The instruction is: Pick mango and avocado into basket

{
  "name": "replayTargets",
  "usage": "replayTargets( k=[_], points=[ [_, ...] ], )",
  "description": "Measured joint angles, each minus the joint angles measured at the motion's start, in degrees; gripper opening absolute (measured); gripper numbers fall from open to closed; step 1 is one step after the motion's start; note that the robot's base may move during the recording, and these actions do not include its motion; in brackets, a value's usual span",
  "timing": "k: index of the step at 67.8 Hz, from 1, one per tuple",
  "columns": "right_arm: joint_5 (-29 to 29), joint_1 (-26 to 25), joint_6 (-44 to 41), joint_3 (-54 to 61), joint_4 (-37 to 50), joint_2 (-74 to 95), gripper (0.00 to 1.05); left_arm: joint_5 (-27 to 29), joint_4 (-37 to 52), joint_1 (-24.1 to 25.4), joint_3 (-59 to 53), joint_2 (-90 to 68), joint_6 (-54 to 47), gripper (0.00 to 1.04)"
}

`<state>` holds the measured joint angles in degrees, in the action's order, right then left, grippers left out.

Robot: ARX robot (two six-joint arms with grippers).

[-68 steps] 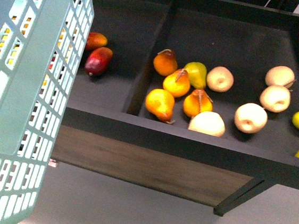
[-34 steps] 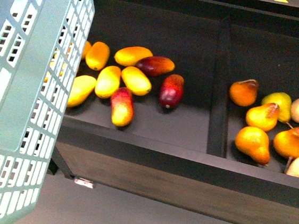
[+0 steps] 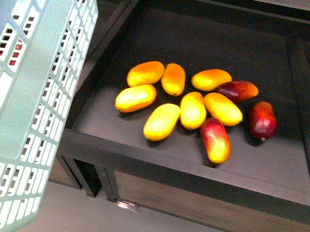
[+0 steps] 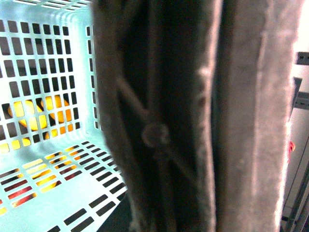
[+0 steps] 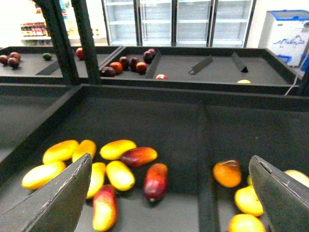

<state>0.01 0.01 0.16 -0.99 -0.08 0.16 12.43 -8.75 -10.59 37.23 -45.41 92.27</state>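
Several yellow-orange mangoes, one of them (image 3: 161,121), lie clustered in a black bin (image 3: 140,153), with a few red-tinged ones (image 3: 263,120) beside them. The teal basket (image 3: 31,81) hangs at the left of the front view. Its slotted inside (image 4: 48,58) shows in the left wrist view, where its brown handle (image 4: 164,121) fills the picture; my left gripper is shut on the basket and its fingers do not show. My right gripper (image 5: 174,203) hangs open above the bin, with nothing between its fingers and mangoes (image 5: 119,175) below. No avocado is in view.
Orange and yellow pears (image 5: 227,173) lie in the neighbouring compartment beyond a divider (image 5: 205,159). Further bins behind hold dark red fruits (image 5: 130,63) and one small green fruit (image 5: 47,56), too small to identify. Black posts (image 5: 82,38) rise at the back.
The front view has swung left along the stand: the pears have slid out to the right and the mango bin now sits in the middle. The basket keeps its place at the left.
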Motion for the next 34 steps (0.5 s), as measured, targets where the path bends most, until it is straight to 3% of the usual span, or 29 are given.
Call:
replayTargets(
  k=[34],
  points=[
    [0.0, 0.0, 0.0, 0.0, 0.0, 0.0, 0.96, -0.3, 0.0, 0.0, 0.0, 0.0, 0.1, 0.14]
  ],
)
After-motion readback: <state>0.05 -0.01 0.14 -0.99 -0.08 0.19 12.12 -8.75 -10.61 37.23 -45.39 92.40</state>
